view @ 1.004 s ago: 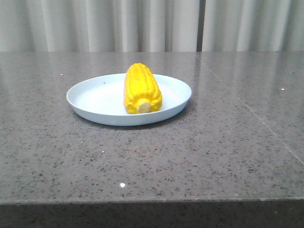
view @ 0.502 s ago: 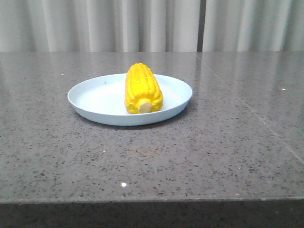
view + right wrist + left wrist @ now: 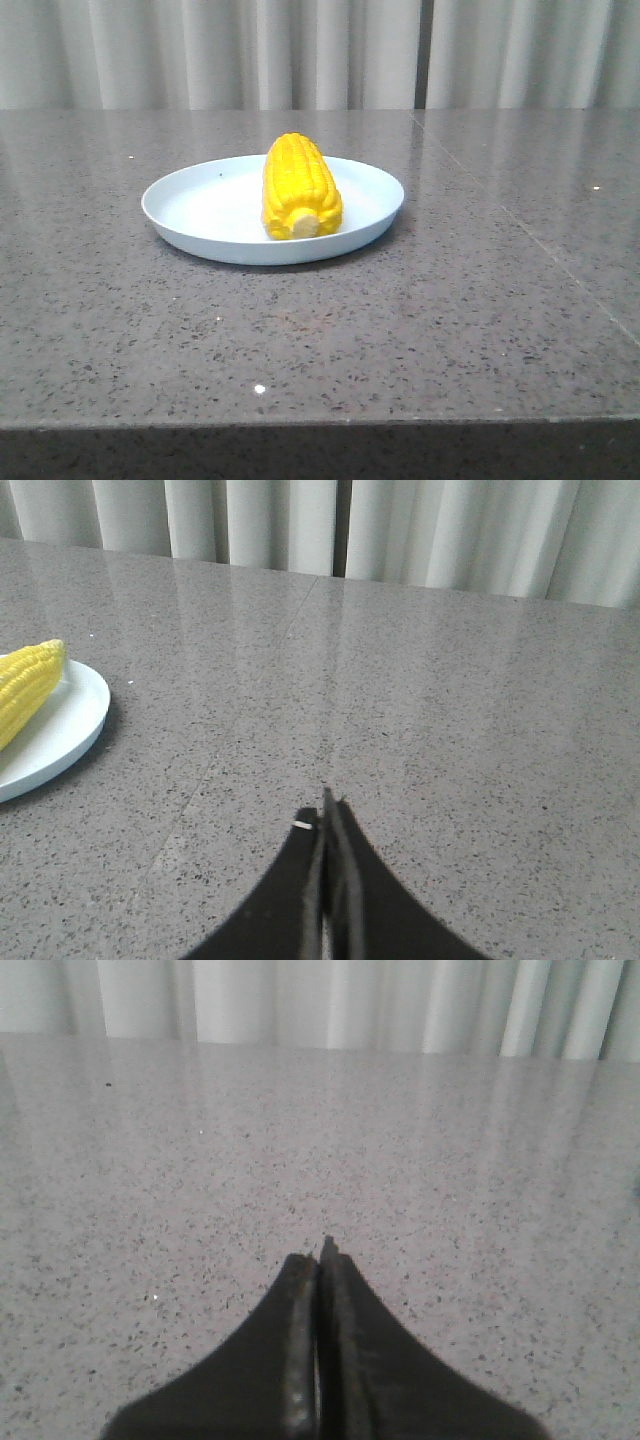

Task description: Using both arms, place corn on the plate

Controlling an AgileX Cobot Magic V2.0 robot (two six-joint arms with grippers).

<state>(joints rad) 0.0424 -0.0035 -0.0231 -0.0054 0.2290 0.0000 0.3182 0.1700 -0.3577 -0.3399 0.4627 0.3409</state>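
The yellow corn (image 3: 298, 188) lies on the pale blue plate (image 3: 200, 215) in the middle of the table, its pale stub end toward the front. Neither gripper shows in the front view. My left gripper (image 3: 321, 1256) is shut and empty over bare table; the plate and corn are out of its view. My right gripper (image 3: 326, 805) is shut and empty over bare table. In the right wrist view the corn (image 3: 25, 685) and the plate (image 3: 70, 725) sit at the picture's left edge, well apart from the fingers.
The grey speckled stone table (image 3: 450, 300) has a seam line running across its right side. Pale curtains (image 3: 320, 50) hang behind the far edge. The table's front edge runs along the bottom of the front view.
The front view shifts by a few pixels; the corn and plate stay put on the table.
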